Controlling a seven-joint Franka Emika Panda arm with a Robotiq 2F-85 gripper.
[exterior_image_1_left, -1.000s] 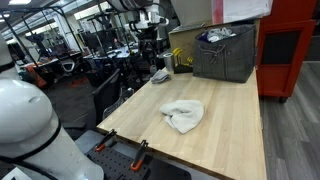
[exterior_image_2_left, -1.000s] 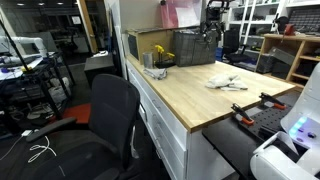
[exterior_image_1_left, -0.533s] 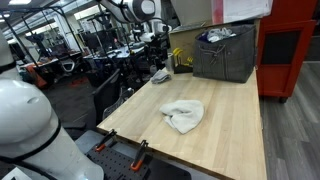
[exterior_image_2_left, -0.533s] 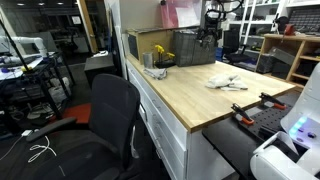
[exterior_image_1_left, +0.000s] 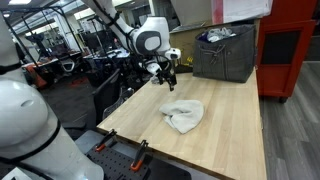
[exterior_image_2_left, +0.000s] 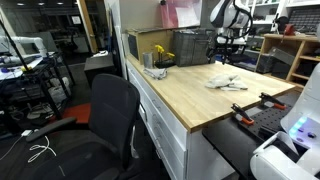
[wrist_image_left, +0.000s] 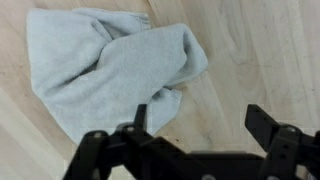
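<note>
A cluttered lab holds a pale wooden table (exterior_image_1_left: 238, 132); a crumpled grey cloth (wrist_image_left: 105, 70) lies on it, well apart from the dark bin (exterior_image_1_left: 225, 55) beyond the cloth; the gripper (wrist_image_left: 200, 118) hangs above the cloth's edge, jaws wide apart, holding nothing.

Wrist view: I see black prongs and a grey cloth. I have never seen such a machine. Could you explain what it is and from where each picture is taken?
It is a white robot arm ending in a black two-fingered pincer. Two cameras stand outside and show the pale wooden table from different places; the third sits on the wrist and looks down past the pincer. On the table lie a light grey crumpled cloth and, farther back, a dark grey fabric bin. The pincer is open, hangs near the cloth, and holds nothing.
</note>
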